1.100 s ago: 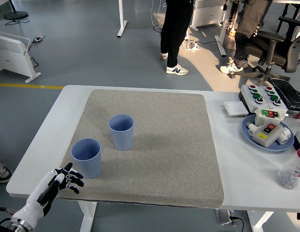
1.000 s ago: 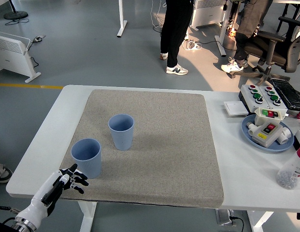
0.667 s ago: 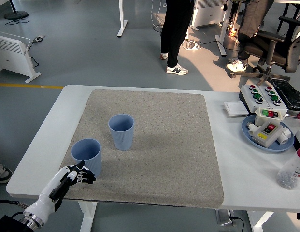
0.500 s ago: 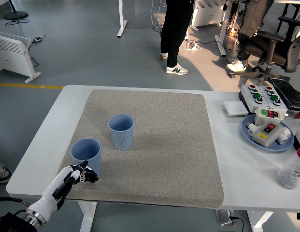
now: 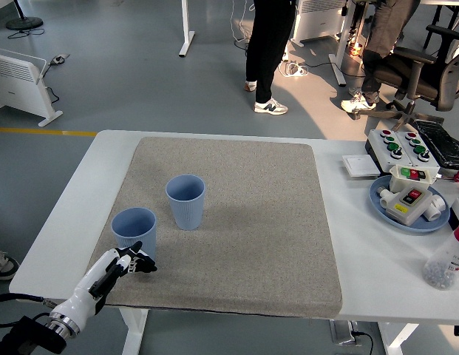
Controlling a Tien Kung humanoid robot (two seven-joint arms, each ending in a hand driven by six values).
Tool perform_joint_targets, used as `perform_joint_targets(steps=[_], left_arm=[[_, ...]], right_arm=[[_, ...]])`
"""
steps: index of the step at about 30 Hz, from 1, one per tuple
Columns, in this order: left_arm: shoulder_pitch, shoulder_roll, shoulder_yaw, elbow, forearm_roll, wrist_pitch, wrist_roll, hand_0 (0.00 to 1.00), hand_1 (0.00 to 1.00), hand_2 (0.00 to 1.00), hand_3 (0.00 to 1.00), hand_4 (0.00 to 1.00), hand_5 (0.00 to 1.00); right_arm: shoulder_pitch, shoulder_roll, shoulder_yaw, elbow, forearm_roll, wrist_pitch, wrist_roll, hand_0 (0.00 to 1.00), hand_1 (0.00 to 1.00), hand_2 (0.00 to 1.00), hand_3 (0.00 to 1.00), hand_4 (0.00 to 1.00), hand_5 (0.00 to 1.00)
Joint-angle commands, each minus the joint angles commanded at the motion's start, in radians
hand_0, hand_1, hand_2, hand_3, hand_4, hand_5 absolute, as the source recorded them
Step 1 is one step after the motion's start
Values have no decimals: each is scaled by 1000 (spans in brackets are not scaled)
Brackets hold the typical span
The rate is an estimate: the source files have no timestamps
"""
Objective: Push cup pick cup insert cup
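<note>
Two pale blue cups [image 5: 185, 200] stand on a speckled beige mat [image 5: 259, 222].

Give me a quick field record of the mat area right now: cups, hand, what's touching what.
surface: grey mat on white table
near cup: blue cup, upright, front-left of mat
far cup: second blue cup, upright, behind and right of the first, apart from it
left hand: at the near cup's base, fingers curled, not wrapped around it
contact: hand looks against the cup's front; cannot confirm
right hand: not in view
</note>
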Motion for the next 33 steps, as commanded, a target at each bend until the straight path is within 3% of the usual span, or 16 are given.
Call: perform_joint_targets(steps=[8,33], left_arm=[[-32,2,9,49,4,2,-9,631,581,496,446,631,998],[-182,-34,78,233,-15,46,-61,659,589,499,450,634,998]], right_arm=[[-1,1,-2,0,1,0,0,529,508,567,566,126,842],[-7,3,-11,0,-2,4,-8,529,509,567,566,126,839]])
